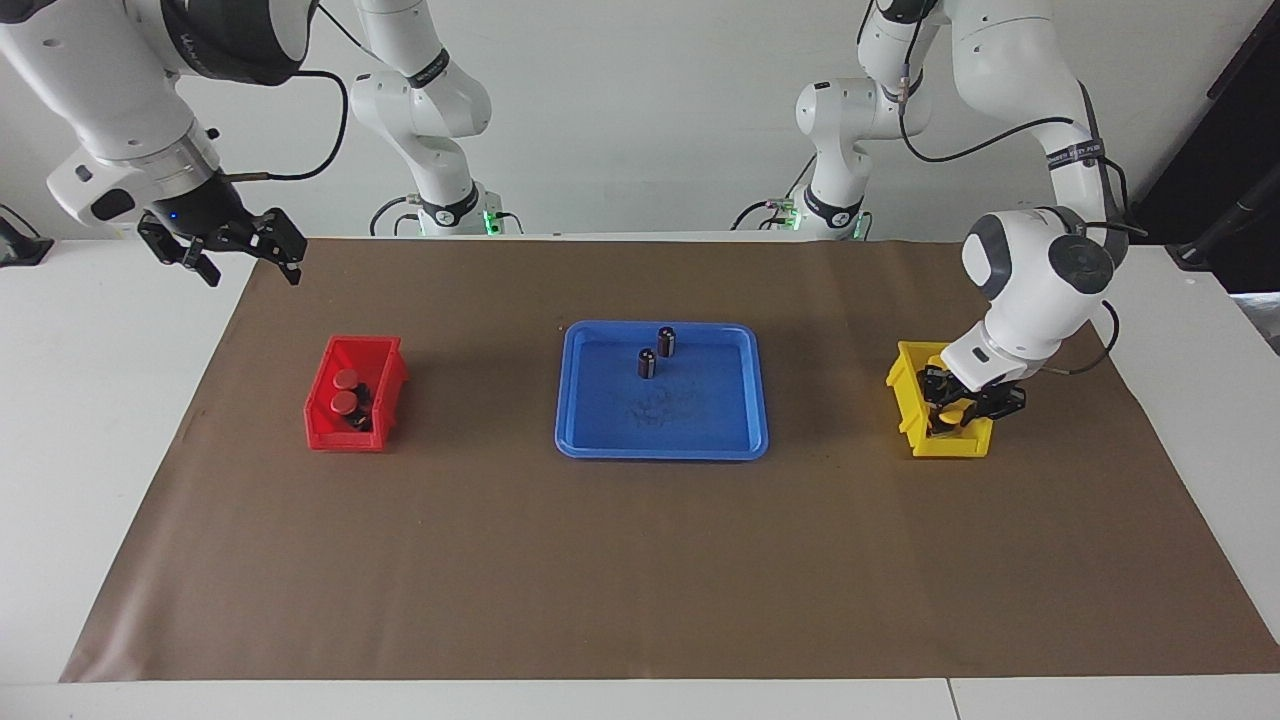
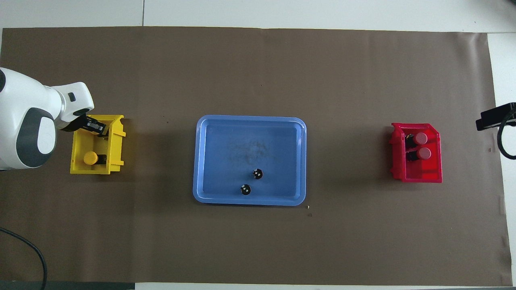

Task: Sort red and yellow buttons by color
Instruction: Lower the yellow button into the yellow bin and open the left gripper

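Brown paper (image 1: 640, 600) on the table (image 1: 100, 450) lies closest to the camera, at the bottom of the facing view, with nothing on that part.

Left pincer (image 1: 968, 405) is down inside the yellow bin (image 1: 905, 400), at mid-height near the edge of the frame. I cannot tell if it is clenched on something or has let go; a bit of yellow shows by its tips. In the overhead view one yellow button (image 2: 90, 158) lies in that bin, just below the pincer in the frame. It looks tipped on its side, its long way running across the frame, cap toward the frame's edge and black base toward the middle.

Blue tray (image 1: 570, 400) sits in the centre of the frame, with only two dark cylinders (image 1: 647, 363) standing up in it.

Both red buttons (image 1: 345, 390) are in the red bin (image 1: 320, 430), leaning, caps up.

Right pincer (image 1: 245, 250) waits in the top corner of the frame, fingers spread wide, holding nothing.

I think this is the last step: putting the second yellow button away. Next, the left pincer should let go if it has not, then lift straight up without bumping the bin.
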Robot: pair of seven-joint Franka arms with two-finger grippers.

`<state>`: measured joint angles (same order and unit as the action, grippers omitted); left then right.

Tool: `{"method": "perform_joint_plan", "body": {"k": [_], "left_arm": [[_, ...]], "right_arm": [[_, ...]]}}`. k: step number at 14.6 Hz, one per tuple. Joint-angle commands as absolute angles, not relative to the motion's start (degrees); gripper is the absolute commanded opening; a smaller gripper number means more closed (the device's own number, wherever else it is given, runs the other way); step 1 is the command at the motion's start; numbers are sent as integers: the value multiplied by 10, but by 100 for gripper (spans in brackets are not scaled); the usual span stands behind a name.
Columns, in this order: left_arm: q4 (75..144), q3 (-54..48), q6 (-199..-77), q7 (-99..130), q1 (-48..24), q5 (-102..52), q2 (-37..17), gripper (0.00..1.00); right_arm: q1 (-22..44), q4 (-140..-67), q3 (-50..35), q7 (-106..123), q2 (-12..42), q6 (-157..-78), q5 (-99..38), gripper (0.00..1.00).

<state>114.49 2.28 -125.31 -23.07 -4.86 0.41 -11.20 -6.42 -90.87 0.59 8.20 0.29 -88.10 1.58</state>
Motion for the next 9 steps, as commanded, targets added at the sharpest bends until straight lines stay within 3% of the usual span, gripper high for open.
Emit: {"method": "perform_joint_plan", "body": {"k": [1,6,9], "left_arm": [[1156,19,-1269,-241,-40,-11,-108,52],[1131,19,-1250,-245,-31,-11,-111,53],[1038,19,-1152,-243,-29,-11,-129,56]], "right_arm": [[-70,-903,-2,73,3,-875,16,100],[-70,-903,-3,73,3,-874,16,100],[-69,-902,-3,73,3,-872,16,100]]}}
